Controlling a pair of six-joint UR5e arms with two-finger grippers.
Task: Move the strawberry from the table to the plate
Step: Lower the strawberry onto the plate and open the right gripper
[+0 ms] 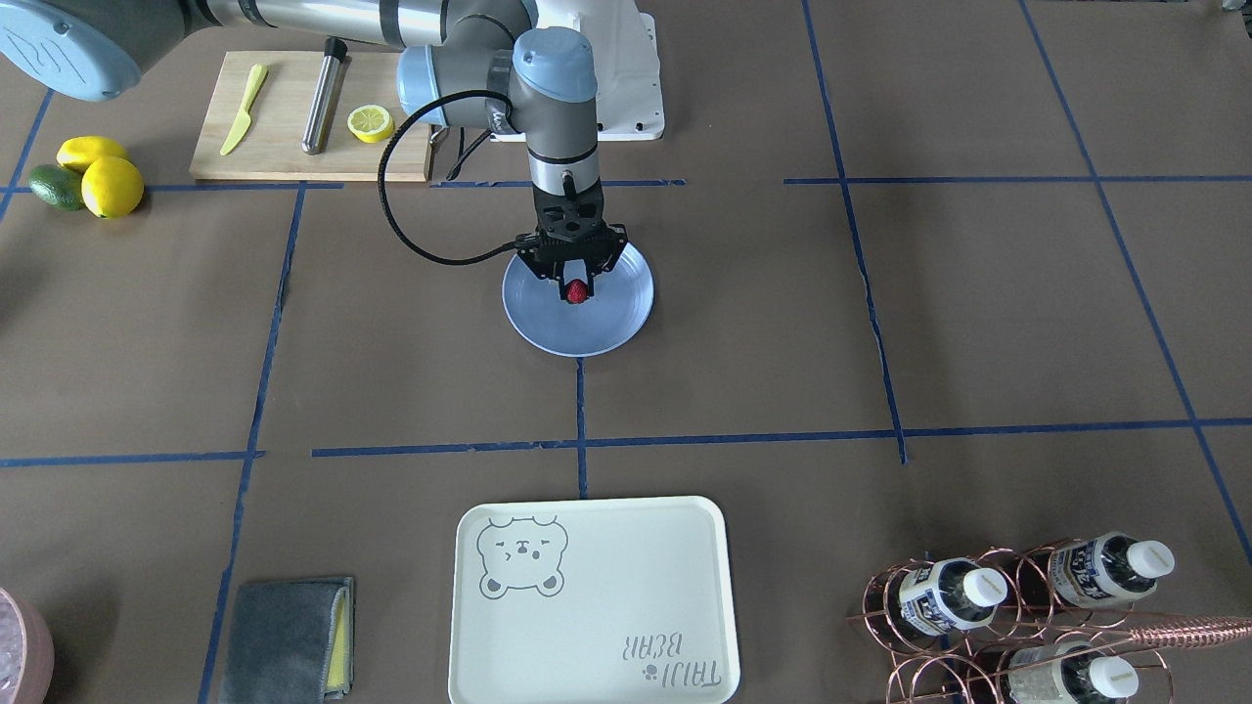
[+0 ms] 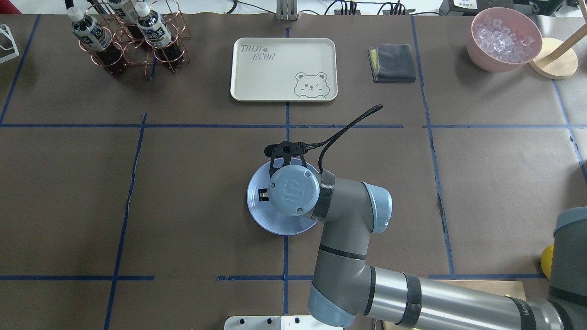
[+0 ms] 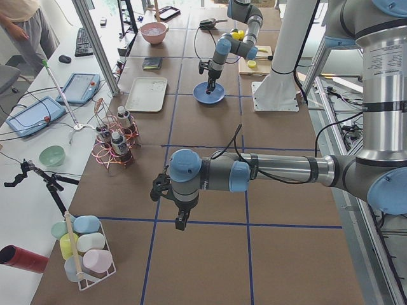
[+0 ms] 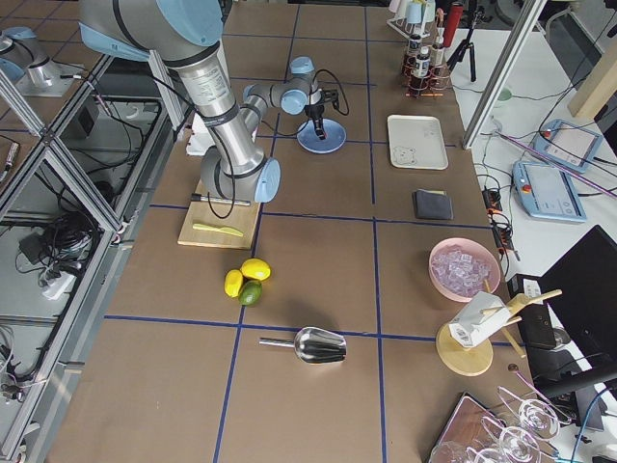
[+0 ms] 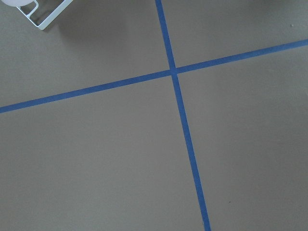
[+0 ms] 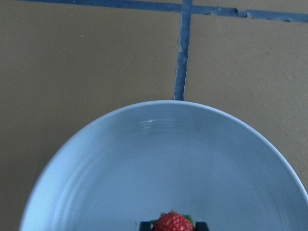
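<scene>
From across the table (image 1: 978,313) we see the right gripper (image 1: 577,284) pointing straight down over the light-blue plate (image 1: 544,325). Its two fingers are drawn in against the strawberry (image 1: 577,292) and pinch it between their tips. The berry sits well inside the plate's rim. We cannot tell whether it touches the glaze or hangs just above it.

The right wrist camera gives us the close look. The red, seeded top of the strawberry is at the bottom edge, with a dark fingertip (image 6: 144,226) on either side. The plate's bare bowl spreads ahead, and a blue tape line (image 6: 183,53) runs away from its far rim.

The overhead view shows none of that. The round wrist flange (image 2: 293,190) covers the berry and most of the fingers, leaving only part of the plate's rim in sight.

The front view also takes in a wooden cutting board (image 1: 284,147) with a lemon half (image 1: 371,123) on it. Two whole lemons (image 1: 112,186) lie well apart from the plate, and a cream bear tray (image 1: 587,626) sits nearer the camera.

The left gripper (image 3: 182,222) shows only in the view from the table's left end. It hangs fingers-down over bare brown paper, well apart from the plate. From there we cannot tell whether its fingers are spread or pressed together. Its own wrist camera shows no fingers, only a crossing of blue tape (image 5: 173,71) and the corner of a white wire rack (image 5: 43,19).
</scene>
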